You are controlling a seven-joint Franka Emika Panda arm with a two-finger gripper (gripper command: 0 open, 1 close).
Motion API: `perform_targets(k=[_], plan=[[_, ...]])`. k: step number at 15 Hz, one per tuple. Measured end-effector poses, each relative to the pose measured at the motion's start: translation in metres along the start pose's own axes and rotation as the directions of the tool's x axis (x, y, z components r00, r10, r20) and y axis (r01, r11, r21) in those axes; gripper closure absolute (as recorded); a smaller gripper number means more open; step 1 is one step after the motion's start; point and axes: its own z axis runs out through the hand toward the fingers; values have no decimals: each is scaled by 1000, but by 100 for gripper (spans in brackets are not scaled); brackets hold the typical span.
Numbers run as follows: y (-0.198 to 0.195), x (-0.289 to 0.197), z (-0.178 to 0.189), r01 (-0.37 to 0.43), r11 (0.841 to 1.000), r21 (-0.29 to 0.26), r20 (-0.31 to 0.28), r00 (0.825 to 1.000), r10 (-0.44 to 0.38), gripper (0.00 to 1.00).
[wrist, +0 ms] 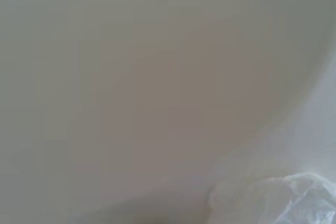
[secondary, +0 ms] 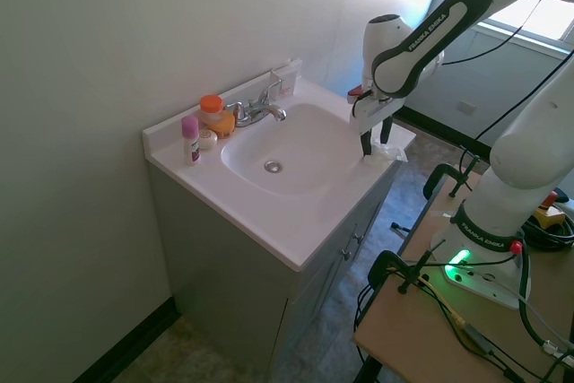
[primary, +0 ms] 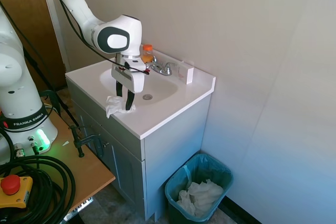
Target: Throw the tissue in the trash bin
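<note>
Where "FRANKA EMIKA" reads — tool (primary: 124,98) at tissue (primary: 113,105), countertop edge.

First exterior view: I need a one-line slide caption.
Claw lowered onto the tissue at the vanity's front edge, teal bin waiting on the floor below.

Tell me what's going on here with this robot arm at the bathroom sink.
The white arm's two-finger gripper is down at the front edge of the white vanity countertop, its open fingers straddling a crumpled white tissue wad that lies there. The tissue has not been lifted. The small teal plastic trash bin with a liner bag stands on the floor beside the cabinet, with some crumpled white paper already inside.
</note>
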Motion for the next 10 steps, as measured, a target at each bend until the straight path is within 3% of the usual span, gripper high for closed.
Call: perform_targets(k=[10], plan=[[-4,0,0,20,999,49,24,999,-22,100]])
